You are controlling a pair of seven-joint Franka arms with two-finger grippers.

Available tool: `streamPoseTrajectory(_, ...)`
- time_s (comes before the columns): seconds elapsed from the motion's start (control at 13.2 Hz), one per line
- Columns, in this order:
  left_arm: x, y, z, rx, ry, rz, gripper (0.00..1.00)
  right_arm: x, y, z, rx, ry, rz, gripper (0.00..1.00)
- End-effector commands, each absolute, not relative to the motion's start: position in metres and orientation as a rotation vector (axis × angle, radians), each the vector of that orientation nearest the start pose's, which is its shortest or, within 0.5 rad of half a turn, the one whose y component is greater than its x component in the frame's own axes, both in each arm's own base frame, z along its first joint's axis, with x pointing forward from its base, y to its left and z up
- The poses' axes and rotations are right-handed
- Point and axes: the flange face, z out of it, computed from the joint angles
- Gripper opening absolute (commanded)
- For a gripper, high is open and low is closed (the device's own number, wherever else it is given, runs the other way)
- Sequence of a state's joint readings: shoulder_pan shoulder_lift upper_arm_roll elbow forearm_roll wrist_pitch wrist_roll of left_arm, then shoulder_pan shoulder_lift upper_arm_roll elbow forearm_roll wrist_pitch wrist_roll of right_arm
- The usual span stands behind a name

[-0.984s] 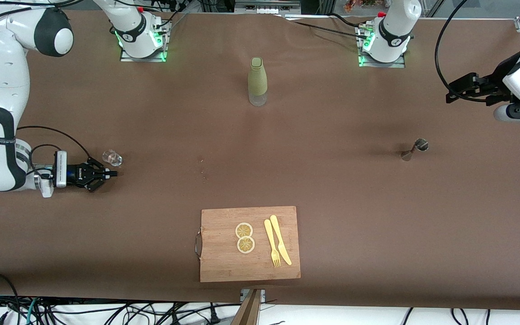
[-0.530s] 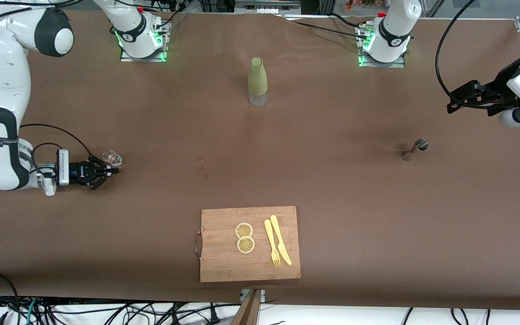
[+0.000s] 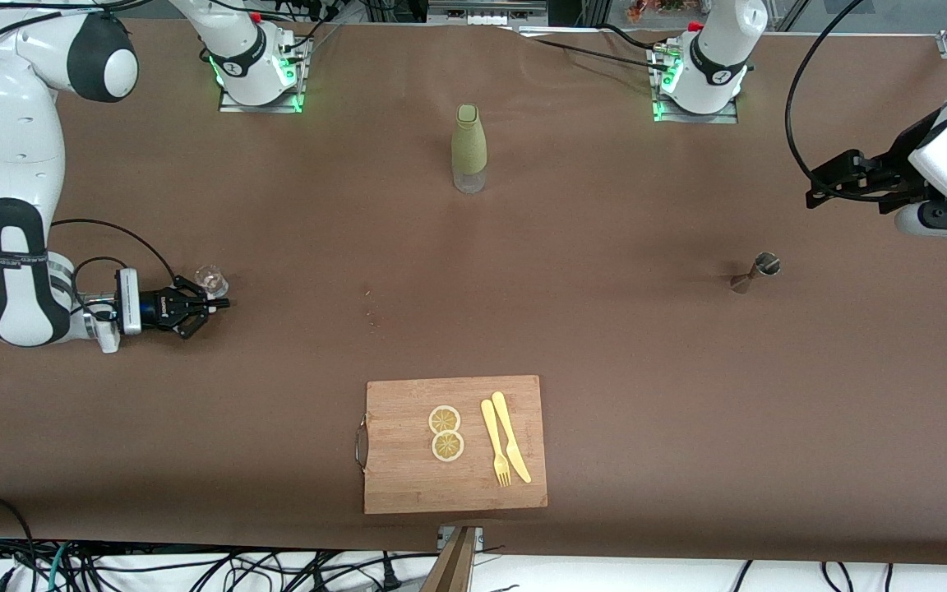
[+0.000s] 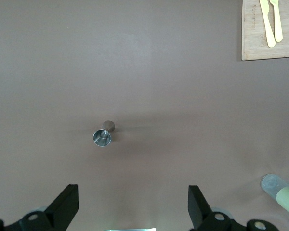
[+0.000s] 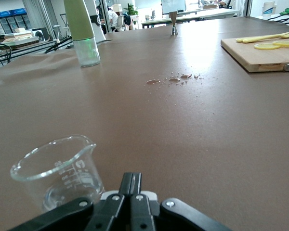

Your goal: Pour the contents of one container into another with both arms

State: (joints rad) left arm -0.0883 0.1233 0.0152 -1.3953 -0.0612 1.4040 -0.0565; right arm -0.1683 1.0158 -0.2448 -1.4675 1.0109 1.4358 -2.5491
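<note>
A small clear glass beaker [image 3: 210,282] stands on the brown table toward the right arm's end. My right gripper [image 3: 223,304] lies low right beside it, fingers shut on nothing. In the right wrist view the beaker [image 5: 58,171] sits just alongside the shut right gripper [image 5: 131,179]. A small metal jigger [image 3: 757,271] stands toward the left arm's end. My left gripper [image 3: 812,196] hangs open above the table near it. The left wrist view looks down on the jigger [image 4: 103,135], ahead of the wide-open left gripper [image 4: 132,195].
A green-sleeved bottle [image 3: 468,148] stands mid-table near the robots' bases. A wooden cutting board [image 3: 408,485] with two lemon slices [image 3: 445,432], a yellow fork and knife [image 3: 505,448] lies near the front edge. A few drops [image 5: 173,79] wet the table's middle.
The right gripper has slid along beside the beaker toward the table's middle, staying shut. The left gripper has shifted slightly above the table, still open.
</note>
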Motion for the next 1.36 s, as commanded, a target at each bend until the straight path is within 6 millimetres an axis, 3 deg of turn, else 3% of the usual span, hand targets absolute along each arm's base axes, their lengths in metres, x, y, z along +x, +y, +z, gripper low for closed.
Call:
streamPoseTrajectory(0.0,0.576,-0.055,0.619,-3.174,0.056,0.18,1.0,0.593,-0.122,0.072,-1.364,-1.529,-0.745,0.0)
streamPoseTrajectory(0.98,0.582,-0.056,0.622,-3.173,0.058,0.155,1.0,0.606,-0.12,0.078,-1.38,-1.519,-0.82,0.0)
streamPoseTrajectory(1.29,0.582,-0.056,0.622,-3.173,0.054,0.153,1.0,0.614,-0.11,0.079,-1.391,-1.506,-0.865,0.0)
